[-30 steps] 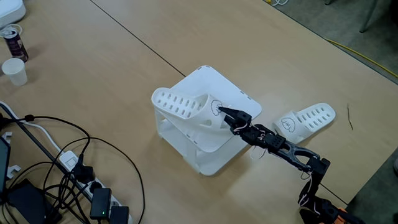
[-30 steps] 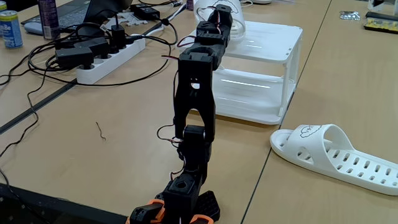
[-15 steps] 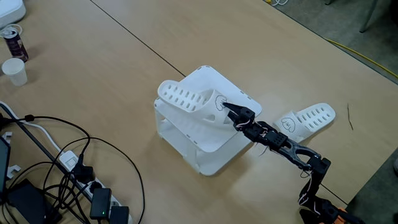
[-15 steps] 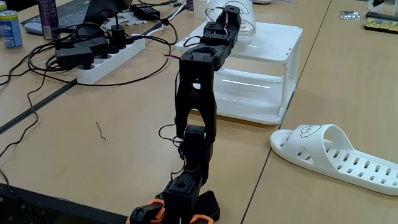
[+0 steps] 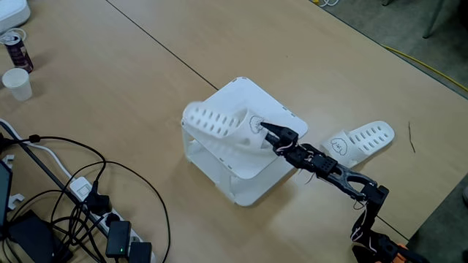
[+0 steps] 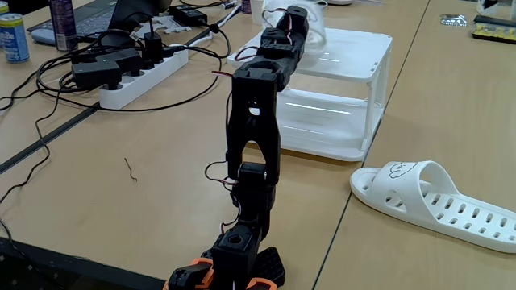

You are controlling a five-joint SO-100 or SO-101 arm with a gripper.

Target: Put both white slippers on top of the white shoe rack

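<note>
On the wooden surface (image 5: 131,80) stands the white plastic box-like shoe rack (image 5: 272,109). One perforated white rubber slipper (image 5: 219,126) lies on its top, just let go by the black gripper (image 5: 265,131); the second slipper (image 5: 362,142) waits beside.

The arm (image 6: 251,121) is built of matte black plastic links, boxy and angular, with a flat forked upper link that has an opening through its middle. Black servo blocks sit at each joint. Thin red, white and dark cables (image 6: 219,173) loop loosely along the links. At the base (image 6: 230,270), orange parts flank the black mount. The gripper (image 5: 265,130) is black as well.
</note>
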